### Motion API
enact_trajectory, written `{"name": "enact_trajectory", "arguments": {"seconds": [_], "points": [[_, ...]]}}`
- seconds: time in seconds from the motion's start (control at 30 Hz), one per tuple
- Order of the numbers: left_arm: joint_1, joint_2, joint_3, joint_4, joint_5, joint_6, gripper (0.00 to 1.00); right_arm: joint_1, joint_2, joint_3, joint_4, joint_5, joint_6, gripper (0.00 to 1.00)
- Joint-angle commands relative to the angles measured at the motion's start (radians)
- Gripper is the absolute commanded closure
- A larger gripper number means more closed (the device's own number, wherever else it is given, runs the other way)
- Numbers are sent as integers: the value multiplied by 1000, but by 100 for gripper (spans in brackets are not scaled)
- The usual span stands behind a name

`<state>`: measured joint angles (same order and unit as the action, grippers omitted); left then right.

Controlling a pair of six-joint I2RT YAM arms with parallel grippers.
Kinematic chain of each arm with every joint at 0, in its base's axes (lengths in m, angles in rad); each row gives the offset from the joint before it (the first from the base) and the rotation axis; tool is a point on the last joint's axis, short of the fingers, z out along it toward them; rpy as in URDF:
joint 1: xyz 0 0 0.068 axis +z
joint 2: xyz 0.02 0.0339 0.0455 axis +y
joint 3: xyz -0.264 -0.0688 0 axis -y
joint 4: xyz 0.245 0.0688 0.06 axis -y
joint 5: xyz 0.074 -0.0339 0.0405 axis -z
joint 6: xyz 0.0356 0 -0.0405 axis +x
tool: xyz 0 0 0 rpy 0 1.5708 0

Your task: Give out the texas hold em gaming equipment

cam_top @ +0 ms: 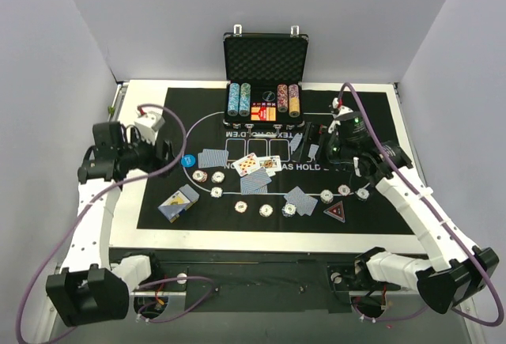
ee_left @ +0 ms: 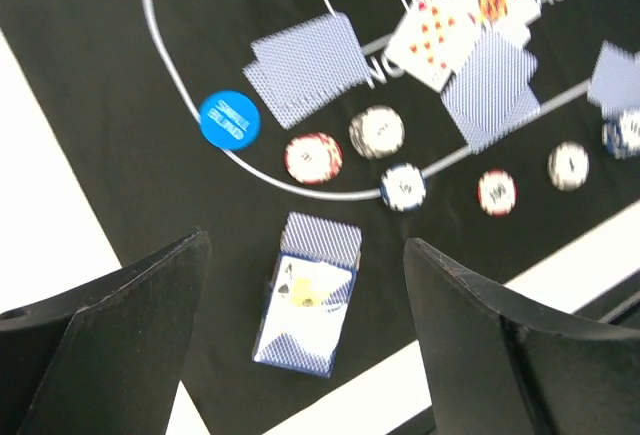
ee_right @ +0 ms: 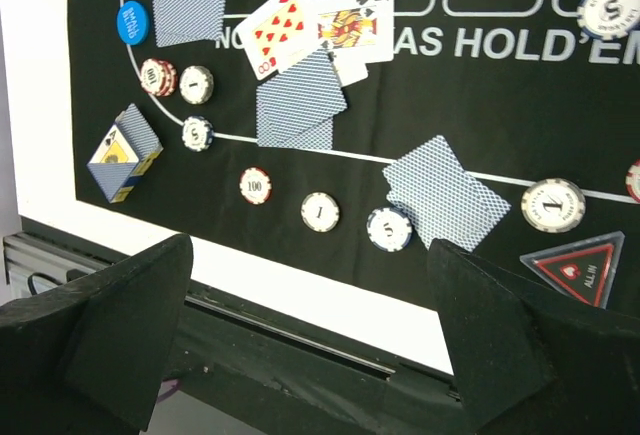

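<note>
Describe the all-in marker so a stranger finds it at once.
On the black mat, look toward the near right corner. Beside a face-down card pair lies the marker: the only triangle, black with red border, among round chips.

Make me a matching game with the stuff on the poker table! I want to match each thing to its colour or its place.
Things:
1. round disc
2. triangle marker
3. card deck box
4. eight card

Clues:
A. face up with red pips, in the middle of the mat
B. plain blue with white words, on the mat's left side
C. black with a red edge, front right of the mat
D. shows an ace picture, front left of the mat

Pairs: 1-B, 2-C, 3-D, 4-A
</note>
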<state>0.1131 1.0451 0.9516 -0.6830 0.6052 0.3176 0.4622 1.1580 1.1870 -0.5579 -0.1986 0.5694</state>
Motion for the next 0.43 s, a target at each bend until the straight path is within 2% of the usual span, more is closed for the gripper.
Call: {"name": "enact_trajectory", "arguments": {"seconds": [0.0, 0.27, 0.4], "points": [[7, 82, 159, -73, -117, -202, 11, -40, -64, -35, -25, 43, -2, 2], [7, -49, 62, 71, -197, -275, 11, -118, -132, -87, -63, 76, -16, 0], [7, -17, 68, 66, -228, -299, 11, -158, -146, -118, -62, 116, 1, 0]]}}
